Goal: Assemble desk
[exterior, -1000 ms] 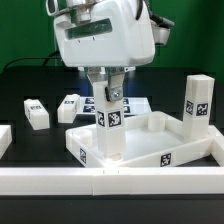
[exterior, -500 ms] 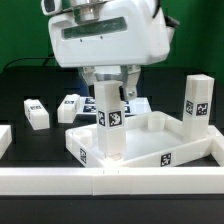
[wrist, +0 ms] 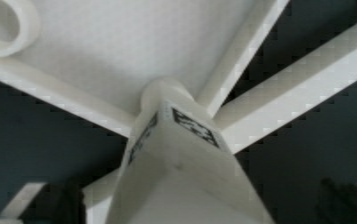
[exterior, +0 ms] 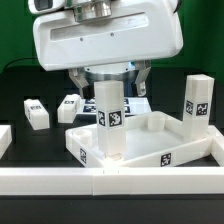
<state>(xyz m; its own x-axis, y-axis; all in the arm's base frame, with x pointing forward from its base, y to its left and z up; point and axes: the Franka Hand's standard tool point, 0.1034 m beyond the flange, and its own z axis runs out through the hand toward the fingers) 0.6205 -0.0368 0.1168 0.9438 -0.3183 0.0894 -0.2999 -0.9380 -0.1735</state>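
The white tray-like tabletop (exterior: 160, 140) lies with its rim up in the middle of the exterior view. One square white leg (exterior: 110, 120) stands upright in its near left corner, tag facing front. My gripper (exterior: 110, 78) hangs just above the top of this leg, jaws spread wide on either side and not touching it. In the wrist view the same leg (wrist: 178, 165) rises between my dark fingertips (wrist: 22, 205), with the tabletop (wrist: 104, 70) below. A second leg (exterior: 197, 103) stands upright at the exterior view's right.
Two more legs lie flat at the exterior view's left, one nearer the edge (exterior: 36, 113) and one nearer the centre (exterior: 70, 105). Long white border rails (exterior: 120, 182) run along the front. The marker board (exterior: 138, 103) lies behind the tabletop.
My jaws have opened off the leg and the hand has shifted slightly sideways. The leg stays standing in the tabletop's corner.
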